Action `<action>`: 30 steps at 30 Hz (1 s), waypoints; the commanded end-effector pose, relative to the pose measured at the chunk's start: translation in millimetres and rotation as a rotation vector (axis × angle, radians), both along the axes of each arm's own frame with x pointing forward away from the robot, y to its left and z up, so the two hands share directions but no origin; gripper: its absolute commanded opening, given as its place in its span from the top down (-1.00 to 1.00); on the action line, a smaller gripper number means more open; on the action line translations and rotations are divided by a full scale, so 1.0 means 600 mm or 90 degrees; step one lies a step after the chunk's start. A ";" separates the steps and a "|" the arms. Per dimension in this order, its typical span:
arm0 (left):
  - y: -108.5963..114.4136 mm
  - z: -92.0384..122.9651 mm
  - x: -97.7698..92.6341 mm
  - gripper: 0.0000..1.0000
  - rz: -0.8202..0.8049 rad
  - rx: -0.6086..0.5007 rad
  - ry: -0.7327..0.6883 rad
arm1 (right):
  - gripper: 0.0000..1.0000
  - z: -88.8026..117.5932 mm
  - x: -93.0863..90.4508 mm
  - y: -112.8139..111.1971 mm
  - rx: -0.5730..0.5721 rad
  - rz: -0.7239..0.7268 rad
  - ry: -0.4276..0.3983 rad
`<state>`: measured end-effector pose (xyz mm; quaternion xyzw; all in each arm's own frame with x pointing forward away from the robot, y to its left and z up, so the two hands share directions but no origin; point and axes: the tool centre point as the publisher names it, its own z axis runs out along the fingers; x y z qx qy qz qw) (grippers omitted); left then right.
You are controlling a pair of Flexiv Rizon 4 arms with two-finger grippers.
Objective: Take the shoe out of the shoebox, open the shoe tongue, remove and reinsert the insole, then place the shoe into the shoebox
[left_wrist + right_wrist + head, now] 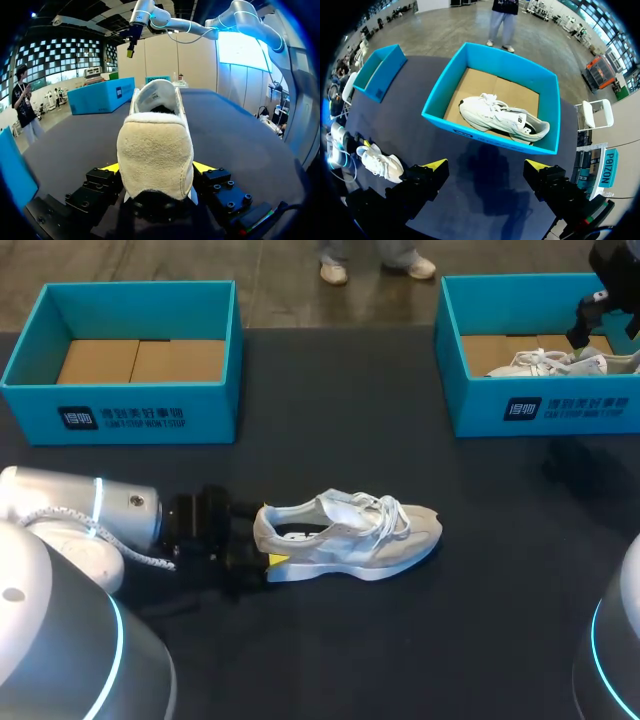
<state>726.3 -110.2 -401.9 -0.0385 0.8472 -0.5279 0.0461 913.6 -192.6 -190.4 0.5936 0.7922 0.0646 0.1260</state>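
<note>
A white and grey shoe (350, 535) lies on its sole on the dark table (400, 640), toe to the right. Its laces are loose and the insole shows inside the opening. My left gripper (262, 552) is at the heel. In the left wrist view the padded heel (156, 155) fills the gap between the yellow fingertips (111, 167), which lie against both its sides. My right gripper (486, 166) hangs open and empty high above the right shoebox (470, 131). The empty left shoebox (130, 410) stands at the back left.
The right shoebox (540, 405) at the back right holds a second white shoe (545, 362), which also shows in the right wrist view (502, 117). My right arm (610, 290) hovers over that box. Open tabletop lies in front of and to the right of the shoe.
</note>
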 end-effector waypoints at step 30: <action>0.037 0.000 0.048 -0.62 -0.041 0.045 0.007 | -1.00 -0.001 0.000 0.000 0.000 0.000 -0.001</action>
